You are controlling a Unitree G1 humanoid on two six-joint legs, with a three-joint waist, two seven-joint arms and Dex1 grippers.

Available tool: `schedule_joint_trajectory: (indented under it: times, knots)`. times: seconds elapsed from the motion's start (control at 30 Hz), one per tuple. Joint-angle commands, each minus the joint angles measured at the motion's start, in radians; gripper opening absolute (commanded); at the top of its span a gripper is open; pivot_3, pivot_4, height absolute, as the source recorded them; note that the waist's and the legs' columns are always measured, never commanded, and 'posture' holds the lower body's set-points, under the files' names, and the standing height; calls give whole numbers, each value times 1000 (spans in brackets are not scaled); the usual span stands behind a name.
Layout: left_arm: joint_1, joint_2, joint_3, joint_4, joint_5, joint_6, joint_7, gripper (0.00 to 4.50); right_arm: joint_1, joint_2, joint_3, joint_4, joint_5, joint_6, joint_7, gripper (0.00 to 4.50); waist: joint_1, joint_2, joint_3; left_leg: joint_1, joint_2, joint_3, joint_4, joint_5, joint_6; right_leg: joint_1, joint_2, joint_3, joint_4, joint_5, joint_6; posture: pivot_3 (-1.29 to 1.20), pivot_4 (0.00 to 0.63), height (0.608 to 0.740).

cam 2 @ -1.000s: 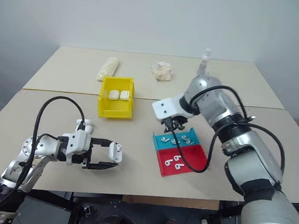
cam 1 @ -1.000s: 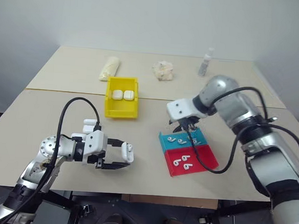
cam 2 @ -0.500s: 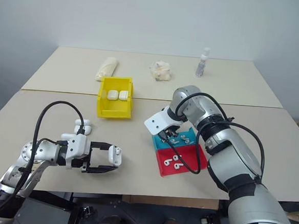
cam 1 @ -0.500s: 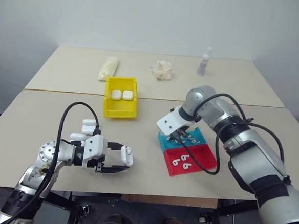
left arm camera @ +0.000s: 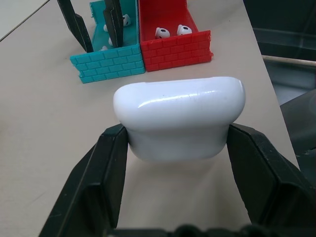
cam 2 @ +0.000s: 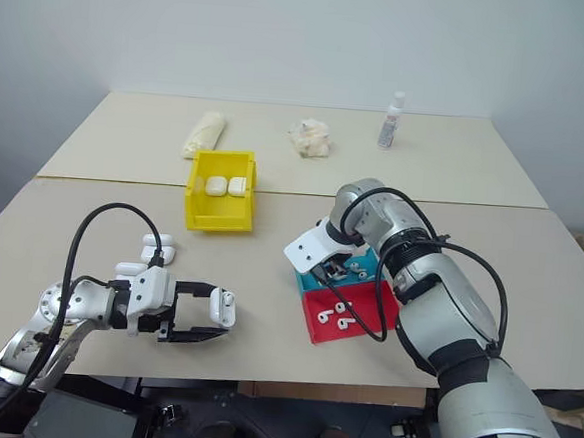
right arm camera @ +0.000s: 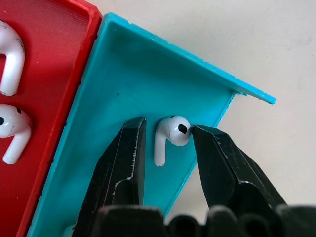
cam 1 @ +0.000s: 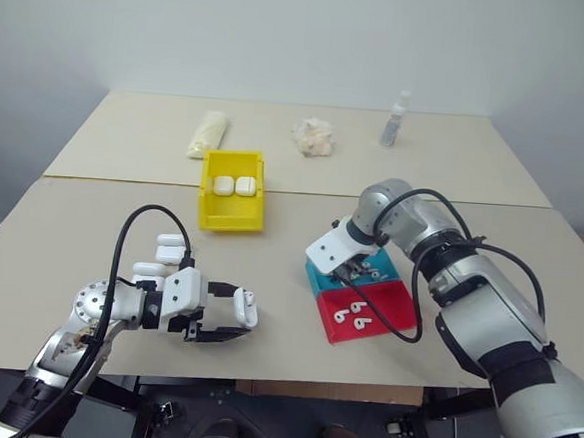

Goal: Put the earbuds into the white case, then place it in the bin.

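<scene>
My left gripper (cam 1: 240, 316) is shut on the white case (left arm camera: 178, 118), held just above the table near its front left, lid open. My right gripper (right arm camera: 169, 136) points down into the teal tray (cam 1: 320, 281), open, its fingers on either side of one of the earbuds (right arm camera: 170, 132), which lies on the tray floor. More earbuds (cam 1: 351, 314) lie in the red tray (cam 1: 398, 304) beside it. The yellow bin (cam 1: 234, 221) stands further back at the left with two white cases (cam 1: 234, 186) inside.
Two more white cases (cam 1: 168, 241) lie on the table beside my left forearm. At the back are a rolled cloth (cam 1: 206, 133), a crumpled wad (cam 1: 315, 137) and a small bottle (cam 1: 394, 119). The table's front edge runs close under my left gripper.
My right gripper has come down into the teal tray and now straddles an earbud. The left gripper has kept still with the case.
</scene>
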Motion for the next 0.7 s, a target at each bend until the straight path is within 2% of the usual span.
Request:
schedule_joint_trajectory:
  times: [0.03, 0.37, 0.5, 0.53, 0.7]
  knots:
    - [2, 9, 12, -39, -5, -12, 6, 2782, -25, 5, -6, 17, -19, -20, -21, 1892, -2, 0, 0, 0, 0, 0, 0, 0, 0, 0, 0, 0, 0, 0, 0, 0, 150, 740]
    - [18, 12, 15, -47, 2, -14, 14, 2782, -25, 13, -5, 39, -40, -59, -40, 1892, -4, 0, 0, 2, 0, 0, -1, 0, -1, 1, 0, 0, 0, 0, 0, 0, 150, 740]
    - [22, 15, 14, -45, 6, -17, 15, 2782, -20, 7, 2, 44, -52, -85, -46, 732, -5, 0, 0, 2, 0, 0, -2, 0, -1, 1, 0, 0, 0, 0, 0, 0, 150, 740]
    - [23, 16, 14, -46, 6, -16, 14, 2782, -18, 7, 0, 45, -55, -83, -55, 617, -5, 0, 0, 2, 0, 0, -2, 0, -1, 1, 0, 0, 0, 0, 0, 0, 150, 740]
    - [24, 18, 14, -50, 3, -13, 15, 2782, -15, 14, -4, 52, -58, -76, -60, 618, -5, 0, 0, 3, 0, 0, -2, 0, -1, 1, 0, 0, 0, 0, 0, 0, 150, 740]
